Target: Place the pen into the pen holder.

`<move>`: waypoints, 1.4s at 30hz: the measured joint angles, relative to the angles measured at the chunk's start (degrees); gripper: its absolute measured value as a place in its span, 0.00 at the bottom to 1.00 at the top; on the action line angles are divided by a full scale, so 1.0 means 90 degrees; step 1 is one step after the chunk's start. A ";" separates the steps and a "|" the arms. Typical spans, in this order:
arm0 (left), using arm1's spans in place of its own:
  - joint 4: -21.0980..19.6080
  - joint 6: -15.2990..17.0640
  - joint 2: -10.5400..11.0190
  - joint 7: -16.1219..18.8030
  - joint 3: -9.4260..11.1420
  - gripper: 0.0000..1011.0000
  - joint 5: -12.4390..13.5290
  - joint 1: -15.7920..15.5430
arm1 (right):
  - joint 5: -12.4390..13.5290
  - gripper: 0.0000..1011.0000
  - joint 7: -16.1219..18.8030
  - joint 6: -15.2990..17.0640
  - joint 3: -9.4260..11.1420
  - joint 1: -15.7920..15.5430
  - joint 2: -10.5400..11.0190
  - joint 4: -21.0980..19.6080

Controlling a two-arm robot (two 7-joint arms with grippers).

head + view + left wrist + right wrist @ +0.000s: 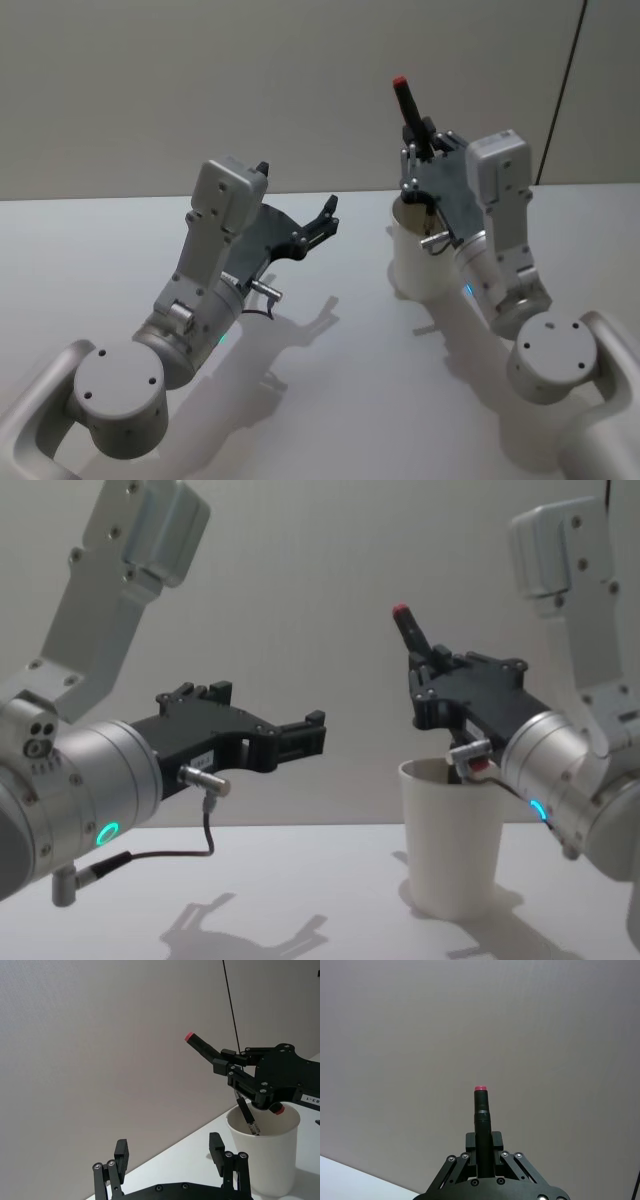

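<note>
The pen (408, 105) is black with a red cap and tilts, cap end up. My right gripper (420, 137) is shut on its middle, right above the pen holder (420, 272), a white paper cup standing on the table. From the left wrist view the pen (202, 1046) passes through the right gripper (223, 1062) and its lower end dips inside the rim of the pen holder (265, 1160). The chest view has the pen (411, 630) above the pen holder (450, 850). My left gripper (328, 212) hangs open and empty to the cup's left, clear of it.
The white table (330, 400) is bare around the cup. A plain grey wall (250, 80) stands behind. A cable (190, 850) loops under the left wrist.
</note>
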 joint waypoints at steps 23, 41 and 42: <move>0.0000 0.0000 0.0000 0.0000 -0.0001 0.99 0.0000 0.0000 | -0.0103 0.64 -0.0054 -0.0235 -0.0038 0.0114 -0.0073 0.0321; 0.0000 0.0000 0.0000 0.0000 -0.0001 0.99 0.0000 0.0000 | 0.0301 0.99 0.0061 0.0266 -0.0003 -0.0046 -0.0023 -0.0102; 0.0000 0.0000 0.0000 0.0000 0.0000 0.99 0.0000 0.0000 | 0.0347 0.99 0.0070 0.0327 0.0003 -0.0069 -0.0014 -0.0160</move>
